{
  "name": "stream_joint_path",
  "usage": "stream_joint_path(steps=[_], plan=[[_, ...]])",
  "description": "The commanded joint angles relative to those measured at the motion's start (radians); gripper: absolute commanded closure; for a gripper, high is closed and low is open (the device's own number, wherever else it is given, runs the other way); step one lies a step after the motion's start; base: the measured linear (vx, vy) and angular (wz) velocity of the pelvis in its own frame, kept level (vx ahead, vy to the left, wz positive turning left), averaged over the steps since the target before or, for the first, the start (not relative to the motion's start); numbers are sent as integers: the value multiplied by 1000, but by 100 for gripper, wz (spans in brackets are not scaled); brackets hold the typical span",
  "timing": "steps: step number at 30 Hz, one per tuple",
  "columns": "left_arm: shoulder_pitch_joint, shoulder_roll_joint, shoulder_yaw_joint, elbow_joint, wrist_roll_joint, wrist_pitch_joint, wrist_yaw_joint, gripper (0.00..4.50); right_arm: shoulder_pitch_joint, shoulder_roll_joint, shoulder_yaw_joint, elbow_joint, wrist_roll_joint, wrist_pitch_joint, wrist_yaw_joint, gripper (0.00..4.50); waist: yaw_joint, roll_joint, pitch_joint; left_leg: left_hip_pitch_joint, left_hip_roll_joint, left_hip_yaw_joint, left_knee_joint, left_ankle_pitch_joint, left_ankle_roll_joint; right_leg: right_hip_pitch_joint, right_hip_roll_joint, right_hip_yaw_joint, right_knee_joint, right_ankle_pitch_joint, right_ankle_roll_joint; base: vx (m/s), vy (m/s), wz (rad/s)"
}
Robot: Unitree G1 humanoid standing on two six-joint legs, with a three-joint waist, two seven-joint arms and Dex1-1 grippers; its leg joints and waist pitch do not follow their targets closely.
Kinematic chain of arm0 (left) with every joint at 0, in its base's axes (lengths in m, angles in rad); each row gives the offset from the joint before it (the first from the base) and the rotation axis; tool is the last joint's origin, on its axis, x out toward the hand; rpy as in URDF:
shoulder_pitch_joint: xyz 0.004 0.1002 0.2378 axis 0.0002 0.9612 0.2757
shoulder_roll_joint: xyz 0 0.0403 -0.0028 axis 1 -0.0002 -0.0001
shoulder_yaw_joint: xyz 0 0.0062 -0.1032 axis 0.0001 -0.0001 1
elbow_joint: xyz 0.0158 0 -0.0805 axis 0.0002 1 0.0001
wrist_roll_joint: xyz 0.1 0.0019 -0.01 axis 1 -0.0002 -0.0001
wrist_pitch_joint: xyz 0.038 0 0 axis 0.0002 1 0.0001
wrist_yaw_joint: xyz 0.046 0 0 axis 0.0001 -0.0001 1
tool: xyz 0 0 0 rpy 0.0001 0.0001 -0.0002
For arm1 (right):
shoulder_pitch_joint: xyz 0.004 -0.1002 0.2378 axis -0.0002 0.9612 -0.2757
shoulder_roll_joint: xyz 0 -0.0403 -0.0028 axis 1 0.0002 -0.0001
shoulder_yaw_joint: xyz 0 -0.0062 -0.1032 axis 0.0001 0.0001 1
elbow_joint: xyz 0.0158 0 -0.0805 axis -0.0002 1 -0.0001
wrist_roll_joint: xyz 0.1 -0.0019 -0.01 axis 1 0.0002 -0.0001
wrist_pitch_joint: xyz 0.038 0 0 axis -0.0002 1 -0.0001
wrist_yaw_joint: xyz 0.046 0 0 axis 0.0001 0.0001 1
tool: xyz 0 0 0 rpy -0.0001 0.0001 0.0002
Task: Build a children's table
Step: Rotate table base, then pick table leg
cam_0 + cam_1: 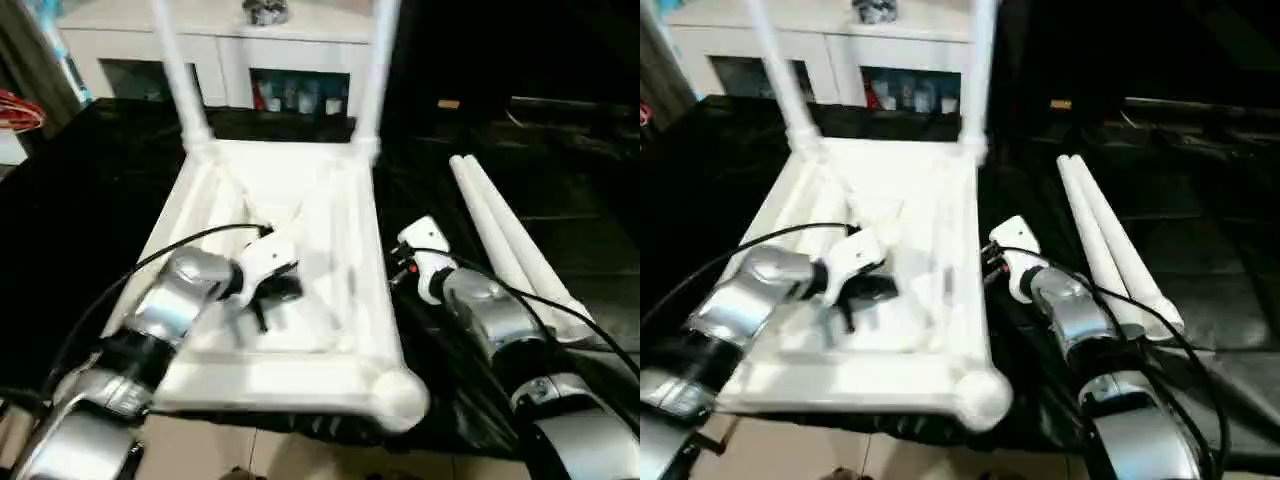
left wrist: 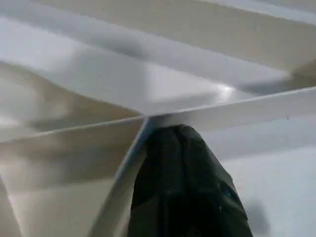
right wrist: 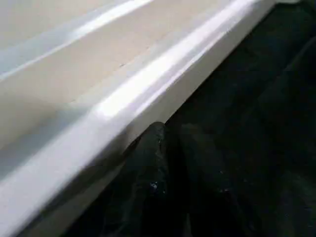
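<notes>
Table top (image 1: 330, 215) upside down on black-covered worktop (image 1: 90, 210), ribbed underside up; two legs (image 1: 372, 70) already standing in far corner sockets, two spare legs (image 1: 1105, 235) lying side by side on the black cover to the right, well apart from the top. Near right corner socket (image 1: 400, 392) still empty.

Left gripper (image 1: 268, 290) down inside the ribbing near the centre brace, jaws together, nothing held, tip against a rib crossing in wrist view. Right gripper (image 1: 992, 262) just beside the top's right rim; jaws nearly together, nothing seen between them.

Handling, prob.: hollow plastic, light, stiff, smooth, so slippery under hard black fingers; top likely to skid on the cover if pushed sideways. Best hold on a spare leg approx mid-length, away from the taper; top best steadied by rim or rib.

Beyond: white cabinet (image 1: 225, 45) w/ glass fronts at the back; pale floor (image 1: 250, 455) at near edge.
</notes>
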Motion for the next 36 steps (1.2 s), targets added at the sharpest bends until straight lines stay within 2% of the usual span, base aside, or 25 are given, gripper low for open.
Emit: stream_joint_path(steps=[1, 2, 3, 5, 7, 12, 16, 18, 20, 22, 23, 24, 25, 26, 27, 28, 29, 30, 32, 34, 36], plan=[[-70, -37, 24, 84, 19, -76, 123, 450, -19, 22, 5, -21, 1, -27, 15, 438, 1, 8, -78, 12, 20, -17, -64, -246, 18, 52, -51, 47, -73, -261, -216, 0, 0, 0], [-88, -41, 24, 128, 36, -94, 166, 450, -16, 18, 1, -33, 2, -28, 12, 445, 2, 10, -80, 13, 21, -19, -63, -249, 19, 54, -52, 46, -70, -255, -216, 0, 0, 0], [-88, -41, 24, 128, 36, -94, 166, 450, -16, 18, 1, -33, 2, -28, 12, 445, 3, 9, -80, 13, 21, -18, -63, -248, 22, 53, -52, 45, -72, -253, -215, 0, 0, 0], [-125, -47, 27, 221, 63, -132, 259, 450, -10, 5, -6, -63, 7, -33, 12, 445, 0, 7, -82, 8, 20, -21, -62, -234, 28, 59, -53, 44, -68, -244, -212, 0, 0, 0], [-143, -50, 34, 269, 73, -151, 316, 450, -8, -3, -14, -81, 13, -35, 10, 445, -1, 3, -83, 8, 21, -20, -61, -224, 37, 59, -53, 44, -66, -228, -218, 0, 0, 0], [-189, -49, 29, 402, 113, -240, 475, 450, 0, -24, -43, -136, 22, -35, 1, 445, 3, 4, -83, 10, 21, -20, -59, -213, 52, 57, -52, 43, -65, -209, -224, 0, 0, 0], [-192, -67, 93, 438, 62, -290, 527, 450, 17, -42, -82, -200, 39, -5, -35, 445, 10, 2, -82, 11, 21, -18, -59, -209, 52, 57, -53, 44, -67, -221, -224, 0, 0, 0], [-183, -78, 121, 422, 27, -310, 504, 450, 29, -54, -109, -245, 32, 55, -102, 445, 17, 1, -81, 12, 21, -18, -60, -196, 50, 56, -53, 45, -68, -220, -225, 0, 0, 0], [-169, -80, 135, 394, 4, -330, 481, 450, 45, -68, -133, -306, 29, 147, -146, 445, 21, 4, -81, 15, 22, -17, -60, -198, 44, 54, -51, 46, -66, -209, -228, 0, 0, 0], [-144, -66, 140, 334, -9, -345, 467, 450, 81, -80, -170, -409, 58, 242, -146, 445, 26, 14, -81, 16, 24, -19, -63, -212, 40, 55, -53, 45, -67, -211, -221, 0, 0, 0], [-144, -66, 140, 334, -9, -345, 467, 450, 81, -80, -170, -409, 58, 242, -146, 445, 27, 9, -82, 15, 25, -19, -63, -218, 36, 56, -54, 46, -65, -206, -218, 0, 0, 0], [-128, -58, 148, 288, -21, -340, 459, 450, 96, -86, -186, -451, 62, 284, -156, 429, 27, 10, -81, 16, 25, -20, -64, -219, 33, 55, -53, 46, -65, -207, -217, 0, 0, 0], [-107, -53, 161, 232, -36, -338, 458, 450, 113, -92, -209, -499, 64, 328, -182, 418, 26, 8, -79, 14, 27, -20, -65, -218, 28, 57, -52, 47, -64, -210, -217, 0, 0, 0], [-75, -49, 175, 139, -73, -304, 418, 450, 130, -102, -238, -554, 68, 384, -206, 410, 26, 3, -80, 15, 26, -18, -64, -214, 26, 55, -53, 47, -66, -219, -215, 0, 0, 0], [-60, -47, 182, 95, -92, -288, 396, 450, 139, -107, -253, -583, 71, 412, -219, 404, 32, 5, -80, 16, 31, -20, -67, -203, 23, 59, -60, 49, -61, -215, -219, 0, 0, 0], [-34, -45, 183, 18, -117, -263, 363, 430, 148, -115, -276, -619, 70, 453, -239, 385, 29, -1, -78, 15, 29, -15, -65, -197, 25, 53, -55, 50, -64, -224, -217, 0, 0, 0], [0, -47, 177, -79, -153, -234, 314, 430, 159, -128, -303, -661, 68, 520, -267, 385, 32, -4, -78, 16, 30, -16, -66, -186, 23, 54, -56, 51, -61, -237, -213, 0, 0, 0], [12, -49, 174, -109, -169, -228, 293, 417, 162, -132, -310, -675, 68, 548, -278, 375, 35, 0, -78, 16, 30, -16, -66, -183, 23, 52, -57, 51, -61, -245, -211, 0, 0, 0], [51, -53, 156, -199, -216, -194, 237, 402, 168, -140, -335, -711, 59, 643, -308, 359, 35, 1, -74, 19, 27, -14, -67, -200, 11, 48, -55, 51, -68, -296, -188, 0, 0, 0], [84, -59, 143, -266, -258, -166, 201, 379, 172, -145, -349, -734, 53, 706, -319, 343, 32, 1, -70, 18, 24, -13, -68, -222, 2, 45, -53, 50, -74, -340, -170, 0, 0, 0], [117, -58, 123, -325, -285, -134, 178, 373, 178, -154, -356, -746, 52, 745, -319, 336, 31, 7, -70, 19, 23, -15, -68, -239, -8, 43, -52, 50, -78, -361, -156, 0, 0, 0]])
